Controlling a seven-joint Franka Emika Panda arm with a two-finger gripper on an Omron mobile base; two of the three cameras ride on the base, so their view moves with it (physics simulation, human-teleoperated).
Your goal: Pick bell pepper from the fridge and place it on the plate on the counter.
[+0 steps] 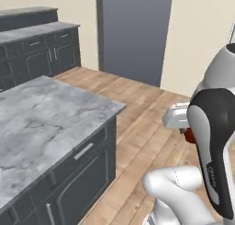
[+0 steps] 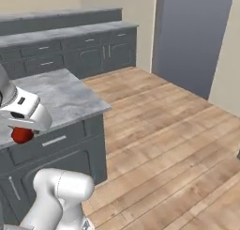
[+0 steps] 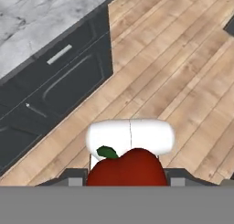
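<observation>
Your jaws are pinching the bell pepper – held above the wooden floor, just off the corner of the grey marbled counter; no writing you could read.

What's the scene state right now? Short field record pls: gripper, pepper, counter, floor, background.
gripper: shut on the bell pepper
bell pepper: red, green stem showing, held between the jaws; hand view has wooden floor below it, not the counter
counter: grey marbled top, dark cabinets with silver handles under it; to the arm's left
plate: not placed on yet
wooden floor: light planks, beside the counter
dark grey panel: flat, on the far wall
wall cabinets: tiered, dark, along the back wall
</observation>
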